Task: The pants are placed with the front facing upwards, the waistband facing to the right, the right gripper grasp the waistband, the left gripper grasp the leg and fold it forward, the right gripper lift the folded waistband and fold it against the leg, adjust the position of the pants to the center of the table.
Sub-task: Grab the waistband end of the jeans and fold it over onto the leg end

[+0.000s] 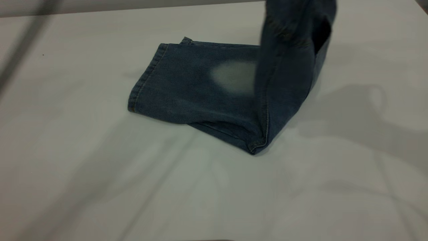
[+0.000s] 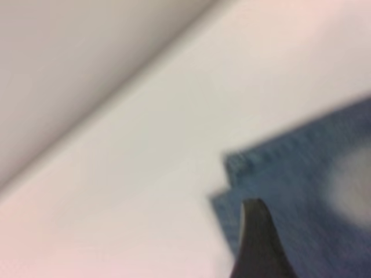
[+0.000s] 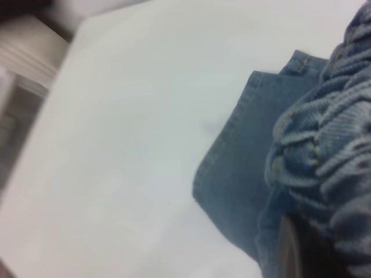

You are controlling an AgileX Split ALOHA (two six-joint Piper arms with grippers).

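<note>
The blue denim pants (image 1: 187, 90) lie folded lengthwise on the white table (image 1: 83, 187), leg hems toward the left and a pale faded oval (image 1: 234, 77) facing up. Their right end rises steeply off the table (image 1: 287, 57) and leaves the exterior view at the top. In the right wrist view the ruffled waistband (image 3: 324, 145) bunches close to the camera, with my right gripper (image 3: 301, 255) shut on it and the legs (image 3: 237, 174) lying flat on the table below. My left gripper (image 2: 258, 243) hovers over the leg hem corner (image 2: 237, 168), apart from the cloth.
The table's far edge (image 1: 133, 8) runs along the back. A pale wall (image 2: 69, 69) borders the table beside the left arm. Shelving or slats (image 3: 23, 75) stand beyond the table corner in the right wrist view.
</note>
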